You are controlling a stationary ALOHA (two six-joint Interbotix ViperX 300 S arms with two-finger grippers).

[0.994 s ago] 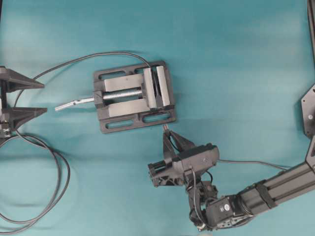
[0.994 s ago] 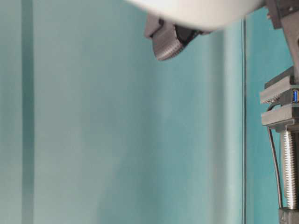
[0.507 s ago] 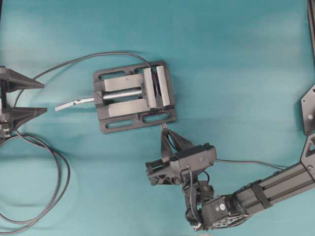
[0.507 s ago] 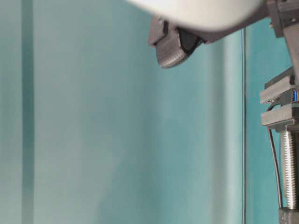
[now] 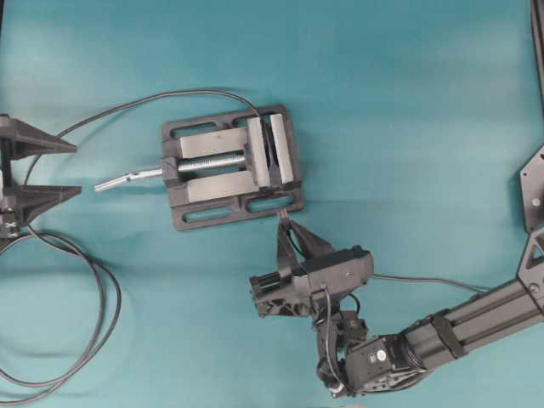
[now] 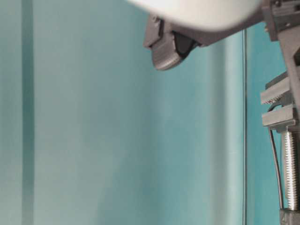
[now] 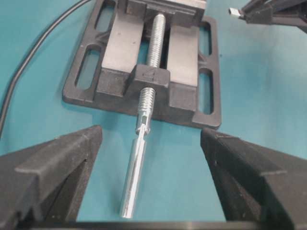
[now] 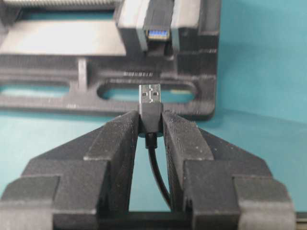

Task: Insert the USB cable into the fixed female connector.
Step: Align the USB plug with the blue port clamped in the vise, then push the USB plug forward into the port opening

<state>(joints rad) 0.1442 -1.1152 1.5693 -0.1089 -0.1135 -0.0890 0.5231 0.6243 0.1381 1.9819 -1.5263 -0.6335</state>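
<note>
Right gripper [image 8: 150, 125] has edged closer to the vise [image 8: 110, 57], clenched on the USB cable [image 8: 150, 108]; plug just short of the vise base. Beyond, fixed female connector [image 8: 158, 33] sits between vise jaws. Left gripper [image 7: 151, 158] spread wide, nothing held.

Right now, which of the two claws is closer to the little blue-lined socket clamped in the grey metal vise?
The right. The right gripper, holding the USB cable, sits just in front of the blue-lined socket. The left gripper waits open, beyond the vise's silver screw handle.
</note>
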